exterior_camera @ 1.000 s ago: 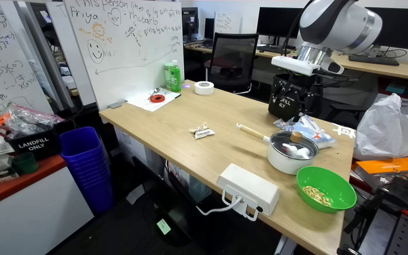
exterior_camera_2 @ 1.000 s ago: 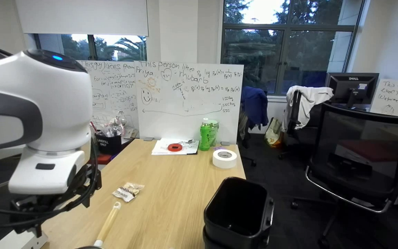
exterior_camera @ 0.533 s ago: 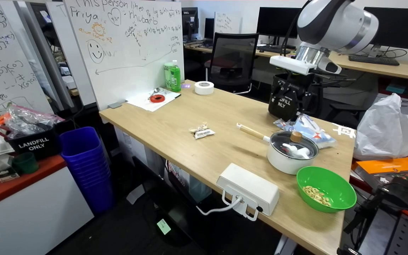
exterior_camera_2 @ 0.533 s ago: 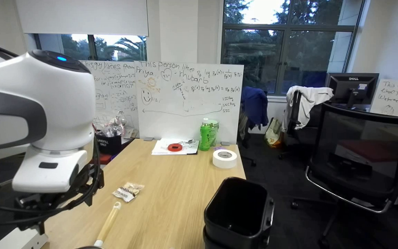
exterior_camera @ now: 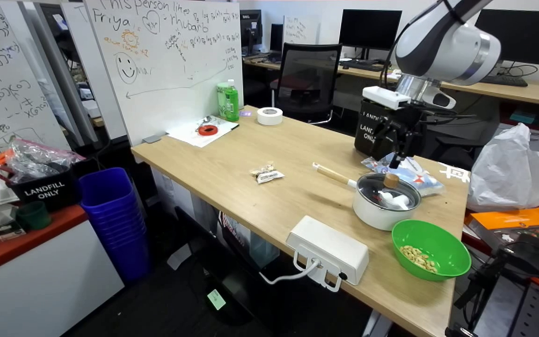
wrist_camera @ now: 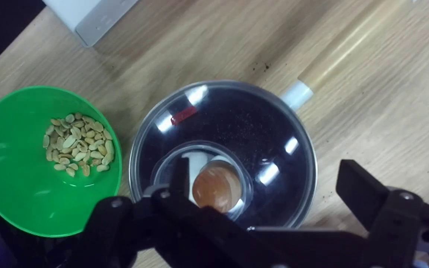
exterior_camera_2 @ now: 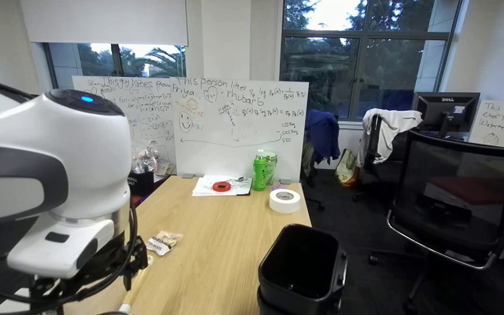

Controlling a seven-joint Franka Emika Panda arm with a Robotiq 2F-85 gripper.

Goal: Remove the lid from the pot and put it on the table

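Step in hand, by my judgement: approach to the lid (wrist_camera: 237,137), nothing lifted yet. Lid sits on the pot (exterior_camera: 376,215), which stands on the table (exterior_camera: 297,150) just beside the green bowl (wrist_camera: 19,171). Gripper (wrist_camera: 264,180) hangs above the pot, not touching it; in the wrist view its jaws are spread with nothing pinched. The wooden knob (wrist_camera: 215,188) shows between them, though well over toward one jaw (parallax may account for some of that). Next move should call for a small sideways trim to centre the knob, a straight descent, closing on the knob and nothing else, then a vertical lift before carrying the lid to the table. Smooth, rounded knob: a high grip might slip, I expect. Versus half a second earlier: the arm (exterior_camera_2: 94,170) sits lower in both exterior views, and the gripper now covers part of the pot's handle (exterior_camera_2: 137,285), which was in full view. In an exterior view more of the lettering on the black bin (exterior_camera: 367,122) behind is uncovered. Pot, lid and bowl show no shift.
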